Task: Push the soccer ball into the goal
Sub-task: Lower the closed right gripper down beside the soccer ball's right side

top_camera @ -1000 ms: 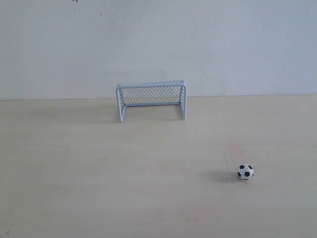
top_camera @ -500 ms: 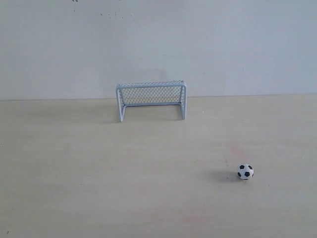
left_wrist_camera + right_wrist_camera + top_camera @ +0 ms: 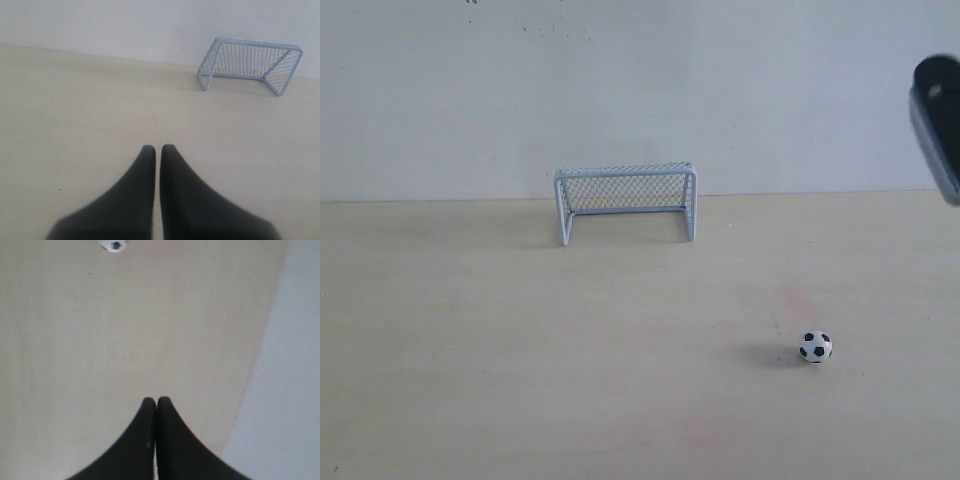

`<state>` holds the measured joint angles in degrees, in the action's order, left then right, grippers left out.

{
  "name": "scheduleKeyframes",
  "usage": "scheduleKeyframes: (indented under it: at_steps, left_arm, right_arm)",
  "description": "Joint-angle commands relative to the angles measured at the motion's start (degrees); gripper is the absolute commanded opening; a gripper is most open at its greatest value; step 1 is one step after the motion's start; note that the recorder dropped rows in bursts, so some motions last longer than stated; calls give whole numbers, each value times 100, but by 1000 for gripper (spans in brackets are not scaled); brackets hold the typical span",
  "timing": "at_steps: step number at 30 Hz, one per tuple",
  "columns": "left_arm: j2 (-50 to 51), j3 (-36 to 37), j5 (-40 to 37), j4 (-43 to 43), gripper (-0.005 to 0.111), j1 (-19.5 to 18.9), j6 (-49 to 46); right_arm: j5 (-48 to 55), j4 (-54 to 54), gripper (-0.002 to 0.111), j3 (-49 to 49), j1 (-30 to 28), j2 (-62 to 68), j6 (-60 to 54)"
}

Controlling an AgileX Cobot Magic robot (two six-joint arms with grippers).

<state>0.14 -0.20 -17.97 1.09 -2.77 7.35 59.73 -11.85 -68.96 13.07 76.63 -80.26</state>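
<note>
Nowhere near scored: ball lies on desk at goal's four o'clock, well apart; both arms' jaws closed, empty.

A dark and grey part of the right arm came into sight at the upper right edge of the exterior view, well above the table, having been out of sight before.

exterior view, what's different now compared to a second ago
Part of the right arm has come into view at the upper right edge, well above the soccer ball and not touching it. Nothing was taken hold of or let go. The ball and the goal stayed where they were.
</note>
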Motion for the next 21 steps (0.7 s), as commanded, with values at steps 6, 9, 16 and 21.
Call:
scheduleKeyframes:
  at_steps: [6,9,16,21]
  left_arm:
    - [-14,20,40,-20,4,-1,0]
    - [-14,20,40,-20,4,-1,0]
    - [-14,20,40,-20,4,-1,0]
    - [-14,20,40,-20,4,-1,0]
  right_arm:
    - [-405,1185,0,-30,-222,1778,-2577]
    - [-389,1575,0,-30,-275,2207,-2825]
    - [-248,1575,0,-30,-255,2684,-3351]
    - [-688,1551,0,-16,-112,2947,-3382]
